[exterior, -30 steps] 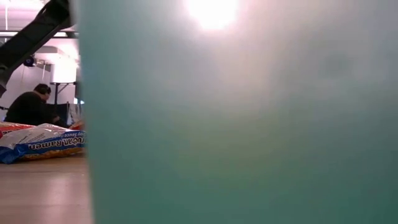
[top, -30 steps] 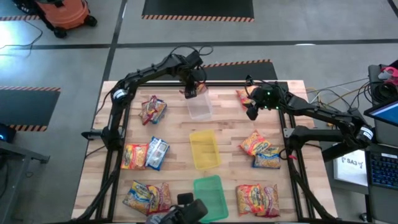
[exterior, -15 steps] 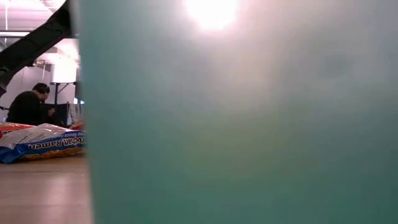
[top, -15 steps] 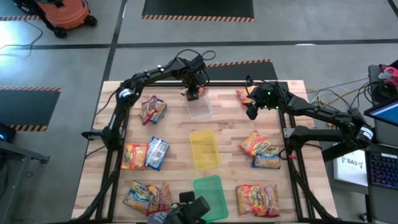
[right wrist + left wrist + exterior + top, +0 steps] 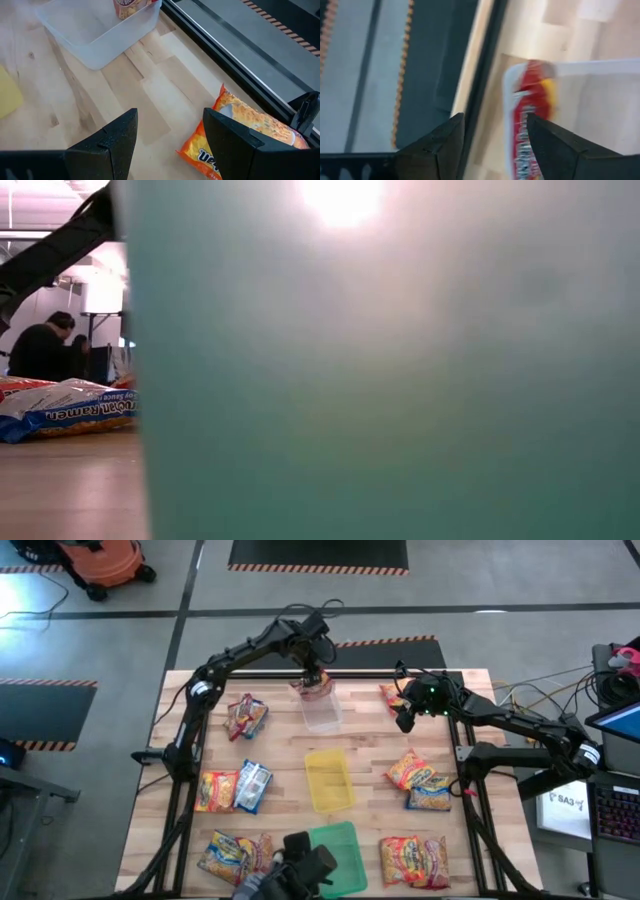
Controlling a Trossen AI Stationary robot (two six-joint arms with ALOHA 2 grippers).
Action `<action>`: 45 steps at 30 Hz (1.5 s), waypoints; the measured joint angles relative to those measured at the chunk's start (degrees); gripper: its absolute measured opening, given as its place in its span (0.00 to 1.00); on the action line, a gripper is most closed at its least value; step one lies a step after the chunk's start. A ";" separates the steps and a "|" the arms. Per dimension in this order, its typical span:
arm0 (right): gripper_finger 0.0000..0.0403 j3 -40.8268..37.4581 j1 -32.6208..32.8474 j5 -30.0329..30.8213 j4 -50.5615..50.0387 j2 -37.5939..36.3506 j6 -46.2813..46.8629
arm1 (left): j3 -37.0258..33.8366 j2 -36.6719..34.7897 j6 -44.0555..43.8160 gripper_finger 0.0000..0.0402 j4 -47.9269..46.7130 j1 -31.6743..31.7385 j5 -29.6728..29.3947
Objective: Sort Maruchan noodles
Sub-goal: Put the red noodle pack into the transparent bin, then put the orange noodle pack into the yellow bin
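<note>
One red packet (image 5: 530, 120) leans on the clear tray's (image 5: 322, 712) far wall, released there for sorting; left gripper (image 5: 492, 145) above it spread, empty; right gripper (image 5: 167, 132) beside the tray, parted, empty.

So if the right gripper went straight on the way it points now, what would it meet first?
Probably bare table. The right gripper is open; between its fingers lies wood, with the clear tray farther ahead and the orange packet off to one side. Depth is unclear.
</note>
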 joint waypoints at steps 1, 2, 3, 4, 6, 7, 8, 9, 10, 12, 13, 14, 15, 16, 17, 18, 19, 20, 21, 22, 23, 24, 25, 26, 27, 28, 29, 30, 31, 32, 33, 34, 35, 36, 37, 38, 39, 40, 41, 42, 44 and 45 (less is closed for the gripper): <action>0.53 0.00 0.00 0.00 0.00 0.00 0.00 | 0.20 0.00 -0.11 0.49 0.01 0.17 -1.13; 0.53 0.00 -0.01 0.00 0.00 0.00 0.03 | 0.37 0.00 -0.17 0.49 -0.04 0.25 -1.77; 0.53 0.00 -0.02 0.00 0.02 0.00 0.02 | 0.72 0.00 -0.35 0.49 -0.35 0.29 -2.16; 0.53 0.00 0.00 0.00 0.00 0.00 0.00 | 1.24 0.00 -0.72 0.49 -0.93 0.28 -2.24; 0.53 0.00 -0.02 0.00 0.02 0.00 0.01 | 2.73 0.00 -1.08 0.49 -2.31 0.22 -1.69; 0.53 0.00 -0.02 0.01 0.02 0.00 0.05 | 3.55 0.00 -1.20 0.50 -2.88 0.03 -0.69; 0.53 0.00 0.00 0.09 0.01 0.00 0.29 | 4.44 -0.01 -1.34 0.50 -3.21 -0.18 0.77; 0.53 0.00 -0.02 0.50 0.02 0.00 1.13 | 5.36 -0.02 -1.65 0.50 -3.39 -0.45 2.96; 0.53 0.00 0.00 1.80 0.02 0.00 2.89 | 6.30 -0.02 -1.81 0.50 -3.62 -0.73 5.50; 0.53 0.00 0.00 7.26 -0.30 0.00 8.54 | 7.90 -0.04 -2.24 0.50 -3.59 -1.31 11.05; 0.53 0.00 -0.07 10.57 -1.22 0.00 11.68 | 8.46 -0.09 -2.50 0.50 -3.45 -1.59 13.71; 0.53 0.00 -0.36 13.11 -2.78 0.00 13.99 | 8.80 -0.12 -2.99 0.50 -3.21 -1.83 16.28; 0.53 0.00 -0.79 14.33 -4.65 0.04 15.50 | 8.93 -0.15 -3.40 0.50 -2.86 -2.14 18.74; 0.53 0.00 -1.29 14.47 -6.23 0.25 16.25 | 8.94 -0.15 -3.61 0.50 -2.61 -2.52 20.98; 0.53 0.00 -1.66 13.99 -7.39 0.68 17.00 | 8.91 -0.15 -3.74 0.50 -2.51 -2.92 23.06; 0.53 -0.02 -1.95 12.86 -8.12 1.29 17.43 | 8.75 -0.15 -3.78 0.50 -2.28 -3.41 24.75; 0.53 -0.08 -2.16 11.90 -8.56 2.01 17.98 | 8.55 -0.15 -3.79 0.50 -1.97 -4.04 26.00; 0.53 -0.10 -2.26 11.44 -8.76 2.82 18.39 | 8.36 -0.15 -3.80 0.50 -1.59 -4.86 26.62; 0.53 -0.11 -2.27 11.46 -8.73 3.54 18.66 | 8.19 -0.15 -3.78 0.50 -1.39 -5.82 26.89; 0.53 -0.11 -2.27 11.45 -8.59 4.25 19.01 | 8.05 -0.15 -3.77 0.50 -1.44 -6.87 27.00; 0.53 -0.11 -2.27 11.45 -8.60 4.94 19.39 | 7.89 -0.15 -3.58 0.50 -1.44 -7.89 27.03; 0.53 -0.09 -2.27 11.43 -8.92 5.53 19.61 | 7.66 -0.15 -3.21 0.50 -1.48 -8.94 27.03; 0.53 -0.09 -2.27 11.43 -9.36 6.07 19.61 | 7.50 -0.18 -2.54 0.50 -1.73 -9.89 27.04; 0.53 -0.09 -2.27 11.40 -9.67 6.52 19.61 | 7.38 -0.28 -1.90 0.50 -2.38 -10.69 27.06; 0.53 -0.07 -2.27 11.37 -9.70 6.90 19.63 | 7.37 -0.31 -1.59 0.50 -3.33 -11.38 27.03; 0.53 -0.07 -2.27 11.37 -9.66 7.23 19.62 | 7.37 -0.38 -1.55 0.50 -4.00 -11.87 27.05; 0.53 -0.07 -2.27 11.39 -9.67 7.46 19.61 | 7.37 -0.54 -1.63 0.50 -4.75 -12.20 27.03; 0.53 -0.06 -2.27 11.42 -9.64 7.60 19.57 | 7.37 -0.73 -1.83 0.50 -5.48 -12.36 27.02; 0.53 -0.04 -2.31 11.44 -9.56 7.76 19.56 | 7.37 -0.92 -2.34 0.50 -6.01 -12.38 26.96; 0.53 -0.02 -2.48 11.43 -9.45 7.89 19.56 | 7.37 -1.04 -3.13 0.50 -6.17 -12.46 26.93; 0.53 -0.02 -2.76 11.41 -9.40 8.02 19.56 | 7.37 -1.18 -4.05 0.50 -6.25 -12.44 26.51; 0.53 -0.02 -3.26 11.41 -9.38 8.21 19.54 | 7.37 -1.27 -5.18 0.50 -6.63 -12.46 25.19; 0.53 -0.15 -3.90 11.43 -9.05 8.50 19.73 | 7.37 -1.29 -5.91 0.50 -7.08 -12.50 23.33; 0.53 -0.37 -4.58 11.45 -8.87 8.80 20.37 | 7.37 -1.44 -6.70 0.50 -7.28 -12.61 21.15; 0.53 -0.67 -5.29 11.45 -8.94 9.14 21.38 | 7.37 -1.58 -7.27 0.50 -7.64 -12.76 19.18; 0.53 -1.06 -5.95 11.44 -8.94 9.53 22.31 | 7.37 -1.81 -7.73 0.50 -8.10 -12.88 17.46; 0.53 -1.54 -6.54 11.44 -8.73 9.91 23.31 | 7.37 -2.31 -8.14 0.50 -8.67 -13.03 16.36; 0.53 -2.10 -7.03 11.33 -8.43 10.25 24.21 | 7.37 -2.76 -8.30 0.50 -9.38 -13.24 15.51; 0.53 -2.79 -7.50 10.50 -7.87 10.62 24.99 | 7.37 -3.36 -8.62 0.50 -10.05 -13.46 14.83; 0.53 -3.58 -7.92 9.13 -6.69 10.96 25.82 | 7.37 -4.04 -8.96 0.50 -10.80 -13.71 13.99; 0.53 -5.15 -8.61 5.45 -4.02 11.43 27.06 | 7.35 -5.50 -9.75 0.50 -12.08 -14.34 11.50; 0.53 -5.72 -8.73 4.02 -2.63 11.59 27.91 | 7.35 -6.30 -10.18 0.50 -12.72 -14.69 9.83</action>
